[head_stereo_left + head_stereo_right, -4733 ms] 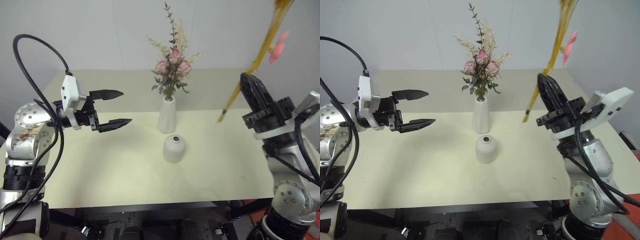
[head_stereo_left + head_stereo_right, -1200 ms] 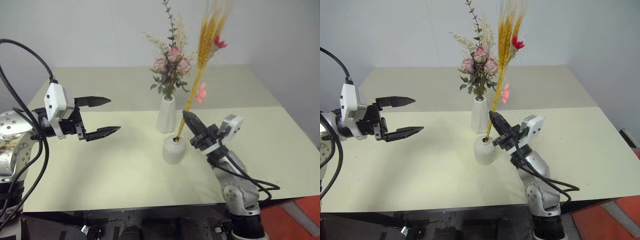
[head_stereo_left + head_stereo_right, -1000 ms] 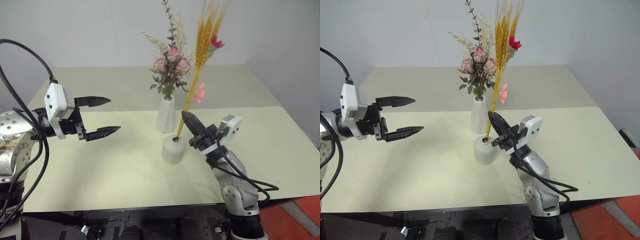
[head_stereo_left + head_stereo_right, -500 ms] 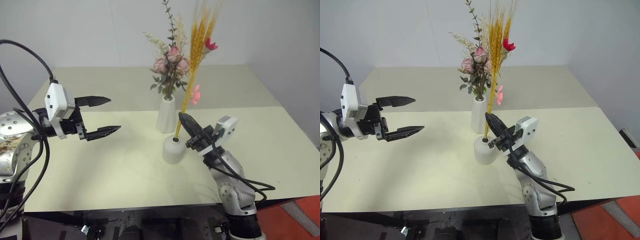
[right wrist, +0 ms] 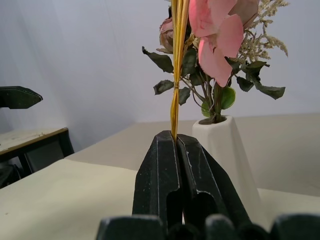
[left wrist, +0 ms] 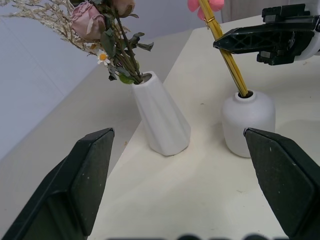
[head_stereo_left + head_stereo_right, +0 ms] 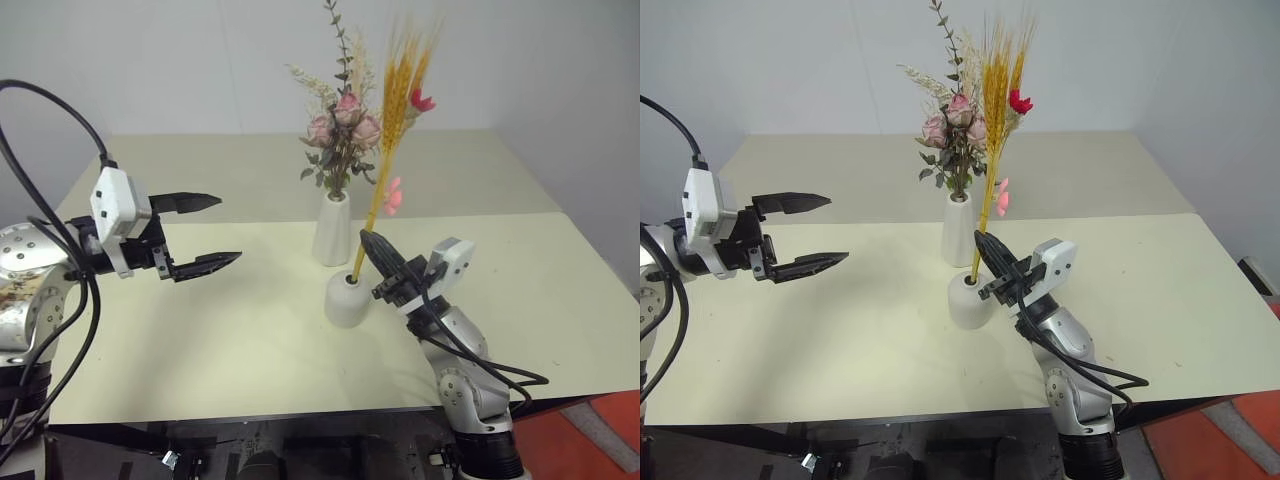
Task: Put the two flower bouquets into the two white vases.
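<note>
The pink rose bouquet (image 7: 345, 125) stands in the tall white vase (image 7: 333, 232) at the middle of the table. Just in front is the squat white vase (image 7: 345, 300), with the stems of the golden-yellow bouquet (image 7: 398, 95) reaching into its mouth. My right gripper (image 7: 366, 240) is shut on those stems a little above the vase mouth, and the bunch leans up to the right. In the right wrist view the fingers (image 5: 165, 165) press on the yellow stems (image 5: 175, 107). My left gripper (image 7: 226, 230) hangs open and holds nothing, well left of both vases.
The pale yellow table (image 7: 240, 340) runs to a front edge near me and a right edge by my right arm. A second tabletop (image 7: 200, 170) adjoins it at the back, against a white wall.
Since the earliest frames my right gripper has carried the golden bunch from high on the right down into the squat vase. Over the last second it barely shifted. The left gripper stayed put.
</note>
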Tool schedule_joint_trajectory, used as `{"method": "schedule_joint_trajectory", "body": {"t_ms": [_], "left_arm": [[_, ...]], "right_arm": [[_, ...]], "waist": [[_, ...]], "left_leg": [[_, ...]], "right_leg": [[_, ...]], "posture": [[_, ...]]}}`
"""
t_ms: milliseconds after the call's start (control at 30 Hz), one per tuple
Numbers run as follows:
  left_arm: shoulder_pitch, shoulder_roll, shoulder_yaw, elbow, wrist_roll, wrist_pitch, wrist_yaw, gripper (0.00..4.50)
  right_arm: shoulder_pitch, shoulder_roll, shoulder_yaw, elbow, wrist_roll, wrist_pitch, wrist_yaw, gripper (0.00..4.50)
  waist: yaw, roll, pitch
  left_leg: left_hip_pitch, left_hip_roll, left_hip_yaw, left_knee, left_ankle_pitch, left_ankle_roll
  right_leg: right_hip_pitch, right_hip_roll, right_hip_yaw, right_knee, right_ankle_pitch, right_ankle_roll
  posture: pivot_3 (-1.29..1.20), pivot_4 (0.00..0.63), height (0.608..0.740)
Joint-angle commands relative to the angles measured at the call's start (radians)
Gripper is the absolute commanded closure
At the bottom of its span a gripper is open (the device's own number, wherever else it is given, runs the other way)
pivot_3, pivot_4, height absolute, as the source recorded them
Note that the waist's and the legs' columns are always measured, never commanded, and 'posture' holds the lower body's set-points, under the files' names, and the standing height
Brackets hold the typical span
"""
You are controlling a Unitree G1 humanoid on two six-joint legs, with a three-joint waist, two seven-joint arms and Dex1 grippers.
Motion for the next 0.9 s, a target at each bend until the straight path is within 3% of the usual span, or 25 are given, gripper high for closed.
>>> {"method": "schedule_joint_trajectory", "body": {"t_ms": [33, 100, 200, 500, 567, 633, 767, 900], "left_arm": [[-0.011, 0.000, 0.013, -0.010, -0.005, -0.028, -0.004, 0.00], [-0.011, -0.001, 0.012, -0.009, -0.004, -0.029, -0.005, 0.00], [-0.013, -0.002, 0.011, -0.006, -0.004, -0.033, -0.004, 0.00], [-0.023, -0.010, -0.002, 0.011, 0.002, -0.047, -0.007, 0.00], [-0.024, -0.011, -0.003, 0.013, 0.004, -0.051, -0.009, 0.00], [-0.024, -0.011, -0.002, 0.014, 0.003, -0.052, -0.010, 0.00], [-0.007, 0.007, 0.019, 0.010, -0.025, -0.030, -0.034, 0.00], [0.037, 0.030, 0.060, -0.001, -0.063, -0.004, -0.068, 0.00]], "right_arm": [[-0.004, 0.003, -0.002, -0.020, 0.010, -0.033, 0.015, 4.44], [0.003, -0.001, 0.005, -0.032, 0.026, -0.023, 0.033, 4.44], [0.022, -0.012, 0.016, -0.076, 0.086, 0.005, 0.083, 3.72], [0.102, -0.077, 0.043, -0.120, 0.014, 0.006, 0.078, 0.60], [0.149, -0.143, 0.008, -0.170, 0.054, 0.070, 0.092, 0.01], [0.204, -0.220, -0.035, -0.222, 0.090, 0.103, 0.128, 0.01], [0.352, -0.425, -0.272, -0.302, 0.212, 0.167, 0.206, 0.01], [0.503, -0.657, -0.626, -0.263, 0.343, 0.219, 0.409, 0.01]], "waist": [[0.000, 0.000, 0.000], [0.000, 0.000, 0.000], [0.000, 0.000, 0.000], [0.001, 0.000, 0.000], [0.002, 0.000, 0.000], [0.008, 0.000, 0.000], [0.026, -0.001, 0.000], [0.028, -0.001, 0.000]], "left_leg": [[0.000, 0.000, 0.000, 0.000, 0.000, 0.000], [0.000, 0.000, 0.000, 0.000, 0.000, 0.000], [0.000, 0.000, 0.000, 0.000, 0.000, 0.000], [0.000, 0.000, 0.000, 0.000, 0.000, 0.000], [0.000, 0.000, 0.000, 0.000, 0.000, 0.000], [-0.001, 0.000, 0.000, 0.000, 0.000, 0.000], [-0.002, -0.001, 0.000, 0.001, 0.000, 0.000], [0.000, -0.001, 0.001, 0.001, 0.000, 0.000]], "right_leg": [[0.000, 0.000, 0.000, 0.000, 0.000, 0.000], [0.000, 0.000, 0.000, 0.000, 0.000, 0.000], [0.000, 0.000, 0.000, 0.000, 0.000, 0.000], [0.000, 0.000, 0.000, 0.000, 0.000, 0.000], [0.000, 0.000, 0.000, 0.000, 0.000, 0.000], [0.000, 0.000, 0.000, 0.000, 0.000, 0.000], [0.001, -0.001, 0.000, -0.001, 0.000, 0.000], [0.002, -0.001, 0.000, -0.001, 0.000, 0.001]], "posture": [[0.00, 0.150, 0.740], [0.00, 0.150, 0.740], [0.00, 0.150, 0.740], [0.00, 0.150, 0.740], [0.00, 0.150, 0.740], [0.00, 0.150, 0.740], [0.00, 0.150, 0.740], [0.00, 0.150, 0.740]]}}
